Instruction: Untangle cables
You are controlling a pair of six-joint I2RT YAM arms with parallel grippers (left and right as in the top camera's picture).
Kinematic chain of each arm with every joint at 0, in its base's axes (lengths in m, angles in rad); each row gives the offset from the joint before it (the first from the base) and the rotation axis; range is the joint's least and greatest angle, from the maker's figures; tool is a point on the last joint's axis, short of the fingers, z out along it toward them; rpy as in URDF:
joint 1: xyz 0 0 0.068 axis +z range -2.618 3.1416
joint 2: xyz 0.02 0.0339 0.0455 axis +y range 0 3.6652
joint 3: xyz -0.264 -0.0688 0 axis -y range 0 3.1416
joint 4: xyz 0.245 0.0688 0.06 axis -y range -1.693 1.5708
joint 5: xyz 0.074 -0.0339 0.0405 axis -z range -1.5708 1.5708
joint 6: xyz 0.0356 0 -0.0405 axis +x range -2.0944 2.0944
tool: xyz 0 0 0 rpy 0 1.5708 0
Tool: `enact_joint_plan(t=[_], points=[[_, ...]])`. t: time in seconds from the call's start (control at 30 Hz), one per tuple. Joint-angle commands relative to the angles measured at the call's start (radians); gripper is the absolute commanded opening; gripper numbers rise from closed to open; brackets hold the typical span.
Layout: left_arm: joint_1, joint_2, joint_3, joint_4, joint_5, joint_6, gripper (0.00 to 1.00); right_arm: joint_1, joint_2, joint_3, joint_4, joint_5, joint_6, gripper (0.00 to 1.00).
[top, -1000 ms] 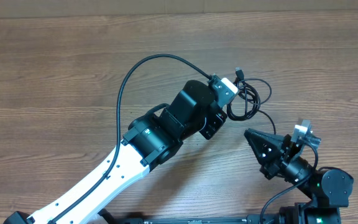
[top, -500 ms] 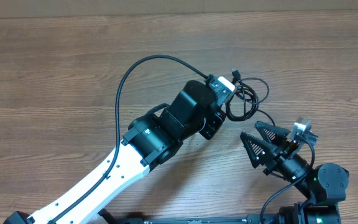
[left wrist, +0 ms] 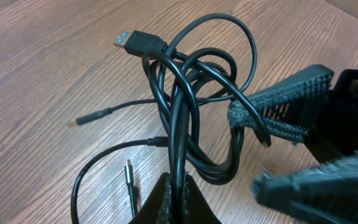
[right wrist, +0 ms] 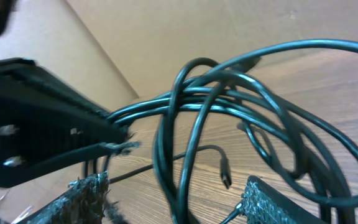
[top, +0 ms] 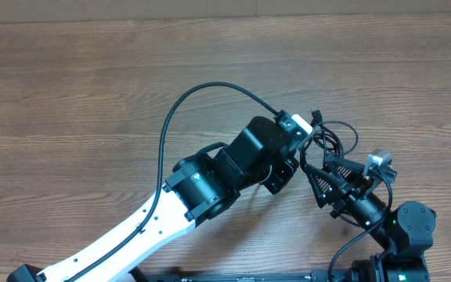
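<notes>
The cables (top: 333, 139) are thin black cords in a tangled bundle of loops (left wrist: 194, 93) with a blue-tipped USB plug (left wrist: 138, 42) on top. Small plugs (left wrist: 95, 116) hang loose above the wood. My left gripper (left wrist: 180, 196) is shut on a strand of the bundle and holds it lifted. My right gripper (right wrist: 179, 202) is open, and two strands (right wrist: 188, 155) hang between its fingers (right wrist: 272, 199) without being pinched. Seen from overhead, the right gripper (top: 316, 166) sits just below the bundle, close to the left wrist (top: 296, 127).
The wooden table (top: 69, 94) stretches to the left and far side. The left arm's own thick black wire (top: 202, 95) arcs over the table. A cardboard wall (right wrist: 185, 31) stands behind the table.
The left arm has carried the bundle to the right, toward the right arm. The right gripper has gone from shut to open and moved down around the hanging strands.
</notes>
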Motion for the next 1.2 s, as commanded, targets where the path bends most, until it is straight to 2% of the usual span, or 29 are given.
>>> enact_joint_plan(t=[0.0,0.07,0.1,0.13,0.23,0.27,0.53,0.67,0.8,0.97,1.17], points=[[-0.014,-0.006,0.019,0.011,0.02,-0.013,0.04,-0.003,-0.006,0.022,-0.011,0.054,-0.012,0.65],[-0.014,-0.006,0.019,0.012,0.029,-0.013,0.04,-0.003,-0.006,0.022,-0.01,0.054,-0.012,0.53],[-0.014,-0.006,0.019,0.012,0.028,-0.013,0.04,-0.003,-0.006,0.022,-0.01,0.054,-0.012,0.43],[-0.014,-0.006,0.019,0.012,0.027,-0.013,0.04,-0.003,-0.006,0.022,-0.01,0.054,-0.012,0.28],[-0.014,-0.006,0.019,0.012,0.027,-0.013,0.04,-0.003,-0.006,0.022,-0.01,0.054,-0.008,0.07],[-0.014,-0.006,0.019,0.012,0.027,-0.013,0.04,-0.003,-0.006,0.022,-0.009,0.053,-0.008,0.04],[-0.013,-0.006,0.019,0.012,-0.054,-0.013,0.04,-0.003,-0.006,0.022,0.028,0.011,0.023,0.04],[-0.012,-0.006,0.019,0.011,-0.151,-0.021,0.04,-0.003,-0.006,0.022,0.091,-0.07,0.031,0.04],[-0.005,-0.006,0.019,-0.001,-0.361,-0.109,0.04,-0.003,-0.006,0.022,0.182,-0.155,0.072,0.04],[0.027,-0.006,0.019,-0.054,-0.523,-0.232,0.04,-0.003,-0.006,0.022,0.236,-0.188,0.102,0.04],[0.09,-0.005,0.019,-0.121,-0.56,-0.35,0.04,-0.003,-0.006,0.022,0.273,-0.229,0.102,0.04]])
